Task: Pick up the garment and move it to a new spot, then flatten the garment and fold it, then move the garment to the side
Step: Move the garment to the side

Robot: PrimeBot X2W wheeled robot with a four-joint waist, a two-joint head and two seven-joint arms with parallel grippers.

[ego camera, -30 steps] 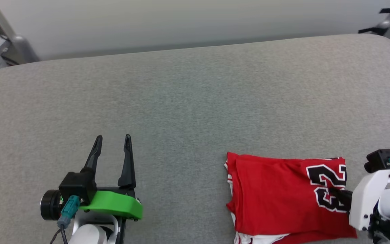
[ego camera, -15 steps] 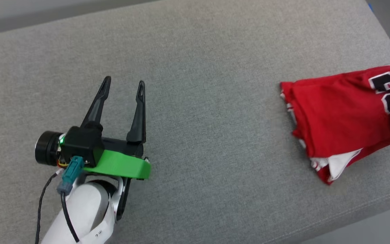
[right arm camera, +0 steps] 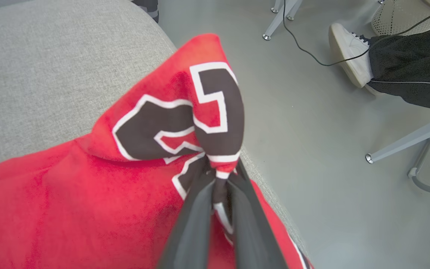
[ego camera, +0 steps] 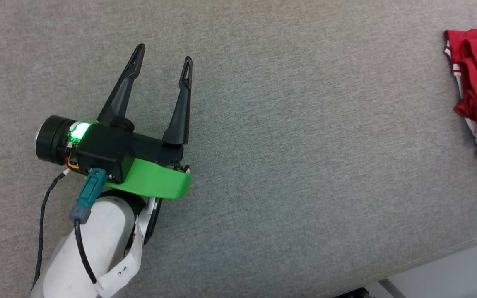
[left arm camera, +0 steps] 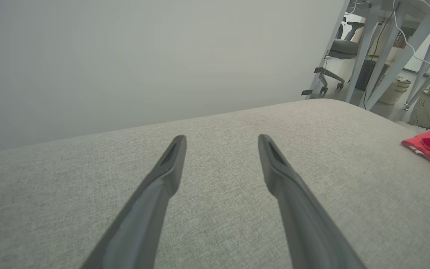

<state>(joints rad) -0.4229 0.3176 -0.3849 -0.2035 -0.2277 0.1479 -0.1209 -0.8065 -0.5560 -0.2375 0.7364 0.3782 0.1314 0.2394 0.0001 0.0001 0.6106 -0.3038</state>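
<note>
- Head view: the garment (ego camera: 476, 82) is bunched at the far right of frame, where a second ago it lay as a flat folded packet. Much of that shift is the camera's own swing, so not all of it is the garment's travel.
- Right wrist view: the right claw (right arm camera: 220, 175) is pressed together on a gather of the printed number, which it draws up into a peak at the right edge of the surface (ego camera: 304, 124).
- The left claw (ego camera: 164, 52) is spread wide with nothing in it, over bare cloth and well apart from the garment.
- Judgement: the folding looks done and the last step (the move to the side) is in hand. So near the edge, the loose layers could slide off.
- The surface has a grey woven cover and a rounded corner.
- Room: a pale wall (left arm camera: 125, 56) stands behind. On the grey floor (right arm camera: 312, 149) are metal legs, a cable, and a person's white shoe (right arm camera: 349, 56).
</note>
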